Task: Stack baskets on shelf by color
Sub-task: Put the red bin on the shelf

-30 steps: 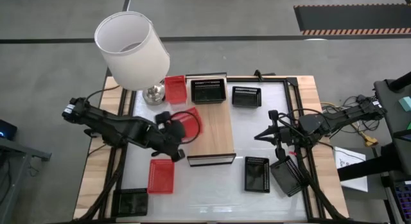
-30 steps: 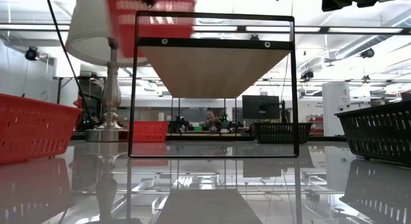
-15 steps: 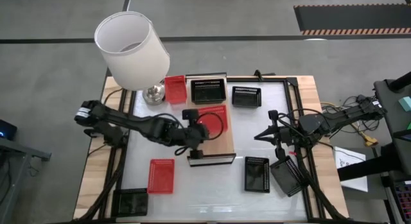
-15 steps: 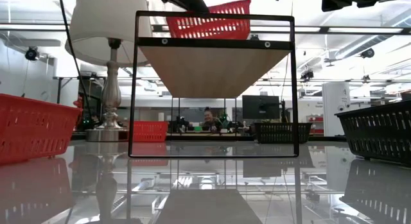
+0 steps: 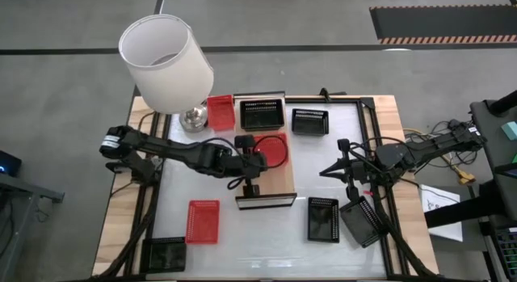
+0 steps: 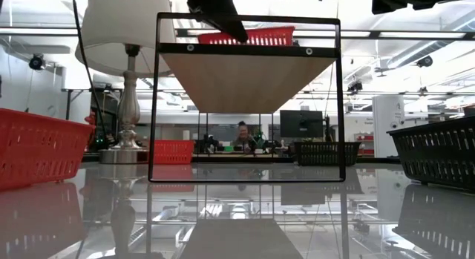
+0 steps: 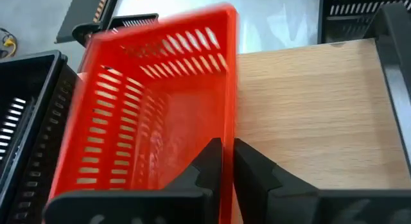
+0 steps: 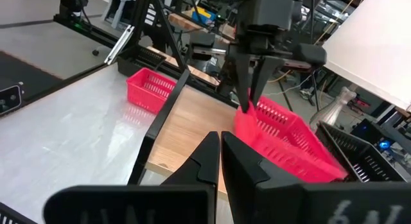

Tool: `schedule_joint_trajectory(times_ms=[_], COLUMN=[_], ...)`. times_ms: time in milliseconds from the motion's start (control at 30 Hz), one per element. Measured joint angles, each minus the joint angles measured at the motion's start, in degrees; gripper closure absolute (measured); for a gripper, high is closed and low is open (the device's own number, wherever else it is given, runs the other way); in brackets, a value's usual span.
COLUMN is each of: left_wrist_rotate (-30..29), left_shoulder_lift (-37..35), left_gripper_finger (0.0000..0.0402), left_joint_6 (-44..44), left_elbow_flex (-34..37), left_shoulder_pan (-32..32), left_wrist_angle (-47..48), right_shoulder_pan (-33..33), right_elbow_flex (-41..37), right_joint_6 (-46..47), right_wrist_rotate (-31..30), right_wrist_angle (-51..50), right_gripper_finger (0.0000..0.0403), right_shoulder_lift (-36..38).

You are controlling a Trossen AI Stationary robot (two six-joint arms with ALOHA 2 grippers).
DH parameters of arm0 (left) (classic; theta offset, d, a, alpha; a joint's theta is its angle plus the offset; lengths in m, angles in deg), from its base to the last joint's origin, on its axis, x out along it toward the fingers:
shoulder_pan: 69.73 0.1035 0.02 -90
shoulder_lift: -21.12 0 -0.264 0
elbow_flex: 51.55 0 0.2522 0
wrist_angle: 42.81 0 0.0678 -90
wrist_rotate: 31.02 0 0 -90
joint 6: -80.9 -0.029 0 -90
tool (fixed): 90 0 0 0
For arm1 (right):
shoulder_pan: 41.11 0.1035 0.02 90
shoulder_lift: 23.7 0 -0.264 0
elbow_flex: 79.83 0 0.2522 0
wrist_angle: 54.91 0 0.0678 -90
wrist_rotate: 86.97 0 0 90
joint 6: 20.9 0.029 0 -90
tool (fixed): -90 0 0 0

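My left gripper [image 5: 250,158] is shut on a red basket [image 5: 272,149] over the light-wood shelf [image 5: 279,182], reaching in from the table's left. The low view shows this basket [image 6: 249,36] down at the shelf's top board. My right gripper [image 5: 323,170] hangs shut to the right of the shelf and touches nothing. Other baskets sit on their bottoms: a red one [image 5: 220,112] beside the lamp base, a black one [image 5: 262,115] at the shelf's far end, a black one [image 5: 310,121] on the white tabletop, and a red one [image 5: 203,220] near the left. My left gripper pinches the red basket's side wall [image 7: 229,121] near a corner, one finger [image 7: 209,166] inside the basket and the other outside over the wood. The fingers come from above, pointing down [image 8: 247,89]. The basket's bottom is down at the shelf board, roughly level.
A lamp with a white shade [image 5: 166,64] stands at the far left. Three more black baskets lie near the table's near edge [image 5: 166,254], [image 5: 323,219], [image 5: 361,221]. Bare wood of the shelf [image 7: 308,121] shows beside the held basket.
My left gripper has carried the red basket from the shelf's left edge toward the table's right, over the board, then lowered it until it is down at the shelf top. It has stayed shut on the basket.
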Motion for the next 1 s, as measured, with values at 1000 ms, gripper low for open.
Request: schedule_joint_trajectory(times_ms=[1000], left_wrist_rotate=[0.9], left_shoulder_lift=[-0.8], left_gripper_finger=[0.0348], left_joint_6=[1.4], left_elbow_flex=[-0.7], left_shoulder_pan=[-8.3], left_wrist_angle=[-0.5], right_shoulder_pan=[-0.7], right_elbow_flex=[2.0], right_joint_6=[2.0], right_wrist_rotate=[-0.3], right_wrist_angle=[12.2], right_gripper_finger=[0.0394], right_shoulder_lift=[-15.4])
